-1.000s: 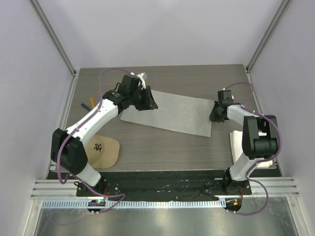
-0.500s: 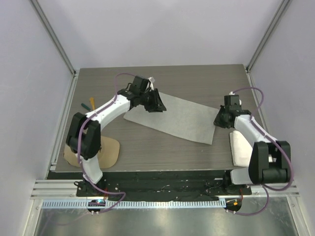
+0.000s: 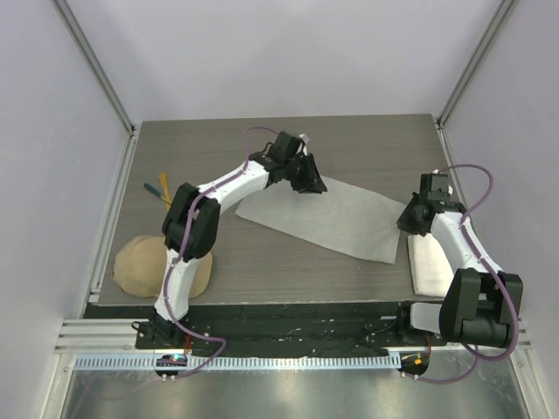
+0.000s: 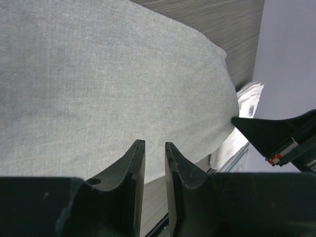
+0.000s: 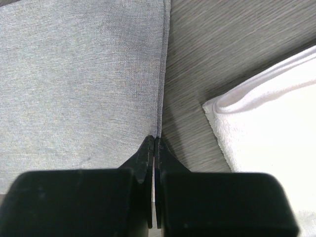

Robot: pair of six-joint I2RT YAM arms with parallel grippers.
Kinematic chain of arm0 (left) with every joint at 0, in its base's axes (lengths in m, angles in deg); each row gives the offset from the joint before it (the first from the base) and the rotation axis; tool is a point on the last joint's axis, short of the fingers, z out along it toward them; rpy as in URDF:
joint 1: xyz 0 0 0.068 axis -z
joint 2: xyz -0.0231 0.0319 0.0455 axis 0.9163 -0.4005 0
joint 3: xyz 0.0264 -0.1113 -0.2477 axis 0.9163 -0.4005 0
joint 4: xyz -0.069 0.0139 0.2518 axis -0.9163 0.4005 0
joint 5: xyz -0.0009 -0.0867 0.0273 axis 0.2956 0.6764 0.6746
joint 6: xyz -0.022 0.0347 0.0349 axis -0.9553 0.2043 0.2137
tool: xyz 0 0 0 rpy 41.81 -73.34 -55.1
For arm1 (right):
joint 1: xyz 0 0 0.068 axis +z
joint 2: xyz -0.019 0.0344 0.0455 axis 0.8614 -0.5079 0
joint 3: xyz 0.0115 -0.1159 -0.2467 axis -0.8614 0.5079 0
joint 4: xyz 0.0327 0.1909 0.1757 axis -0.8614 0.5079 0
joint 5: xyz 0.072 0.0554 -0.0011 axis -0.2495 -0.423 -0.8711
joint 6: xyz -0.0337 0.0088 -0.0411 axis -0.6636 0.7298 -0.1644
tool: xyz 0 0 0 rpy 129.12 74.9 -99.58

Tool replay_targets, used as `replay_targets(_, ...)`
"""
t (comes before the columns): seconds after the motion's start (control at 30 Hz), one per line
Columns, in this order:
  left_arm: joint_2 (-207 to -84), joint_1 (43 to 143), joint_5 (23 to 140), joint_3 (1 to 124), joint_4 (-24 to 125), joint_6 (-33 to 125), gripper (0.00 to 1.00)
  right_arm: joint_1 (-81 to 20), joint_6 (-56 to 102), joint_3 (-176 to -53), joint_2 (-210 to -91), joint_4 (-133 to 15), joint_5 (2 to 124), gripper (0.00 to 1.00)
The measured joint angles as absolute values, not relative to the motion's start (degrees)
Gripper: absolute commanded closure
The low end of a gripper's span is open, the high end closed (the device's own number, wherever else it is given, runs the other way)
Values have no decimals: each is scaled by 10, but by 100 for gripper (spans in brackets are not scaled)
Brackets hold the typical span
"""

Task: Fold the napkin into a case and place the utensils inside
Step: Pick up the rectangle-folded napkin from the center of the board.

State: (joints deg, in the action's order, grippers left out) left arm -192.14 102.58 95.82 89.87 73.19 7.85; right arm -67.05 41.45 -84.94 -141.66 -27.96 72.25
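Observation:
The light grey napkin (image 3: 332, 218) lies spread flat across the middle of the table, not shaped into a case. My right gripper (image 3: 409, 224) is shut on the napkin's right edge (image 5: 160, 98), its tips (image 5: 155, 138) pinched together on the hem. My left gripper (image 3: 313, 185) hovers at the napkin's far edge, jaws a narrow gap apart (image 4: 154, 143) with nothing between them; the napkin (image 4: 108, 79) stretches beyond its tips. The utensils lie at the table's far left: an orange-yellow handle (image 3: 163, 186) and a dark teal one (image 3: 150, 187).
A thick white towel (image 3: 432, 262) lies right of the napkin, beside my right gripper (image 5: 266, 118). A tan cap (image 3: 157, 266) sits near the front left. Metal frame posts and walls close in the table on both sides.
Both arms have swung to the right and the napkin has slid right with them. The left arm now stretches far across the table. The left jaws have narrowed.

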Motion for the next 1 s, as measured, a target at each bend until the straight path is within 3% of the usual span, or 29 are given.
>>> replay_targets(0.37,-2050,1055,929,953,747,60,78,-676,404,-850,-1416,-271,729,99)
replay_targets(0.57,-2050,1059,911,947,736,40,79,-676,403,-857,-1417,-270,729,99)
replay_targets(1.0,-1976,1101,851,813,658,-42,78,-676,403,-873,-1438,-280,720,99)
